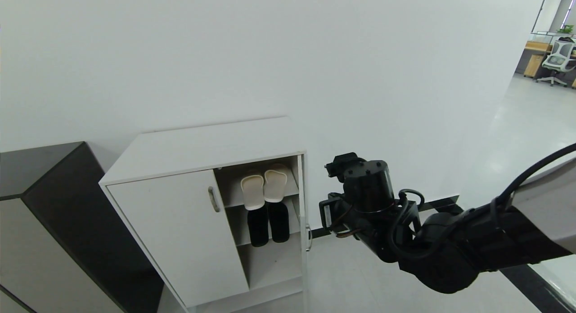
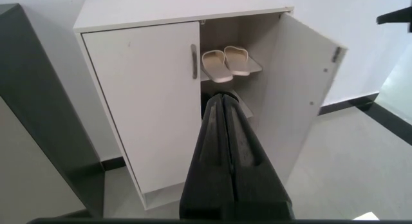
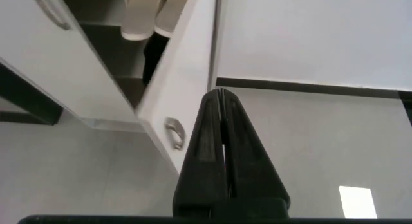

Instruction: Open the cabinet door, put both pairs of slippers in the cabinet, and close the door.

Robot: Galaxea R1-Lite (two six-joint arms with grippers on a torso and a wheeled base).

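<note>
A pair of cream foam slippers [image 1: 264, 187] is set on the upper shelf of the white two-door cabinet [image 1: 202, 146], and a pair of black slippers [image 1: 268, 223] on the shelf beneath. The right door [image 2: 302, 89] is swung open. Its handled edge is near the right end effector [image 3: 222, 95], which is pressed together on nothing. The left end effector [image 2: 223, 98] is likewise closed, facing the opening. Grey floor [image 1: 360, 281] stretches beyond the door.

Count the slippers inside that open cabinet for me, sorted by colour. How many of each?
cream slippers: 2, on the upper shelf
black slippers: 2, on the shelf below
Total: 4 slippers
</note>
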